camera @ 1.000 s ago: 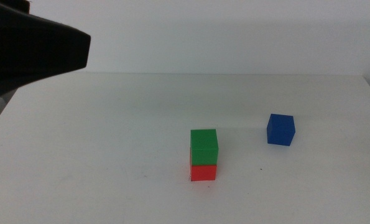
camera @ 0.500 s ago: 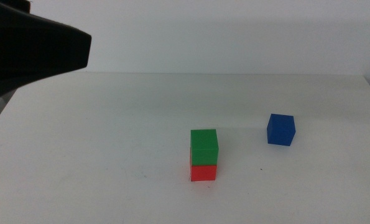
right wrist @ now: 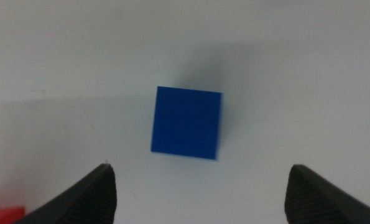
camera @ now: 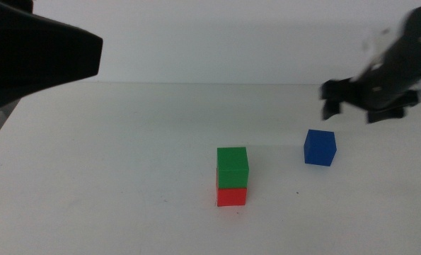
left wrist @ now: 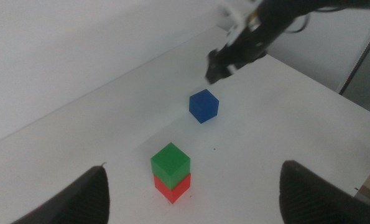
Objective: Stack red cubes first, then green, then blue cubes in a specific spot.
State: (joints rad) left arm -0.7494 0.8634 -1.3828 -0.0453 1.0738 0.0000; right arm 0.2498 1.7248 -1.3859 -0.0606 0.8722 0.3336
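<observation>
On the white table (camera: 111, 177), middle view: I see the green cube (camera: 232, 167) sitting on the red cube (camera: 231, 195), the blue cube (camera: 319, 147) apart to their right, right gripper (camera: 352, 106) above it | left wrist: left gripper (left wrist: 191, 193) spread wide, high up and off to the left of the stack | right wrist: right gripper (right wrist: 200, 186) spread, straddling the blue cube from above, not touching.

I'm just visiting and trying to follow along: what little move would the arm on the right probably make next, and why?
Probably lower straight down over the blue cube. The right gripper hangs above it with jaws open, the cube centred between them. The green cube already sits on the red cube, so blue is the only one left. The left gripper waits, open.
</observation>
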